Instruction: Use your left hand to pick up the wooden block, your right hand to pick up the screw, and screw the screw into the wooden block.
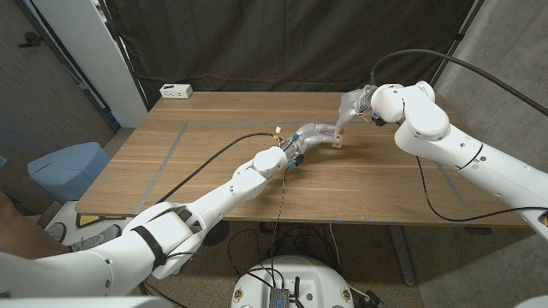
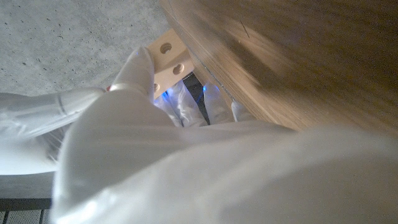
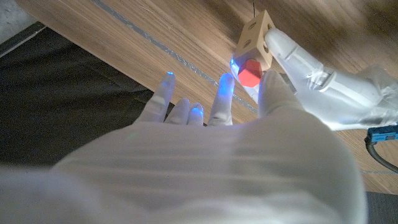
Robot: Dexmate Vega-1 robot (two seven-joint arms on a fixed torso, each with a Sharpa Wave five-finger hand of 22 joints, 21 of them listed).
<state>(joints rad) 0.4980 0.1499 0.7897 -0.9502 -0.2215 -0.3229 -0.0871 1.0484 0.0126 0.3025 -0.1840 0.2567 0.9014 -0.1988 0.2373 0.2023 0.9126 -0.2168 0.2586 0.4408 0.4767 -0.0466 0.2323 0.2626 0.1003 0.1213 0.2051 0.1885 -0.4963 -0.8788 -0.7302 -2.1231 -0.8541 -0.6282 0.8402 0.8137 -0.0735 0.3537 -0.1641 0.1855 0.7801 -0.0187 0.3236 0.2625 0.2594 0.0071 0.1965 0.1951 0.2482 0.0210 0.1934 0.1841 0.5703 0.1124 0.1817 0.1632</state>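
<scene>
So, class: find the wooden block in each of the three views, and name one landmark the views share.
Head view: wooden block right of centre, held by the left hand.
Left wrist view: block near top, beyond the fingers.
Right wrist view: block near top, red screw against it.
Shared landmark: the wooden table.

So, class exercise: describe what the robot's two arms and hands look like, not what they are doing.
Both arms are glossy white with rounded segments. The left arm has a black band and a black cable running along it; the right arm trails black cables too. Both the left hand and right hand are white; right fingertips glow blue.
</scene>
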